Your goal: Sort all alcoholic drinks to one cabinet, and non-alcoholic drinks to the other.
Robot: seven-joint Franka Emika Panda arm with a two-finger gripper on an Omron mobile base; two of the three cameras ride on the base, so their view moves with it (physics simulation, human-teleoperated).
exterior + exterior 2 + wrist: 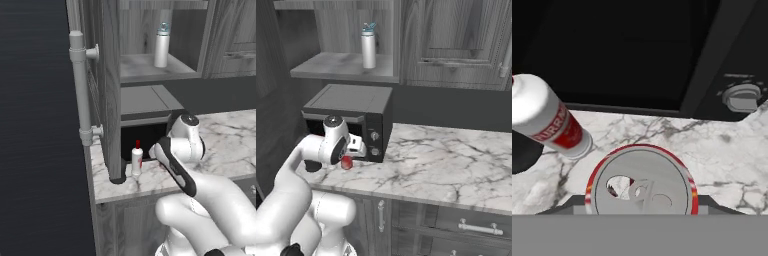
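A small red soda can (642, 185), a non-alcoholic drink, stands on the marble counter (446, 160) in front of the microwave (351, 107). My gripper (639, 204) reaches down over it with a finger tight against each side; the can (346, 162) peeks out red below the hand. Just left of it stands a small white bottle with red cap and red label (136, 160), an alcoholic drink (547, 117). A tall pale-grey bottle with a light-blue cap (161, 45) stands upright on the open cabinet's shelf (341, 67), also in the right base view (368, 46).
The open cabinet door (107, 75) with its long handle (77, 85) hangs above the counter's left end. The microwave's dial (739, 97) is just right of the can. A closed cabinet (456, 40) hangs to the right, over a wide stretch of counter.
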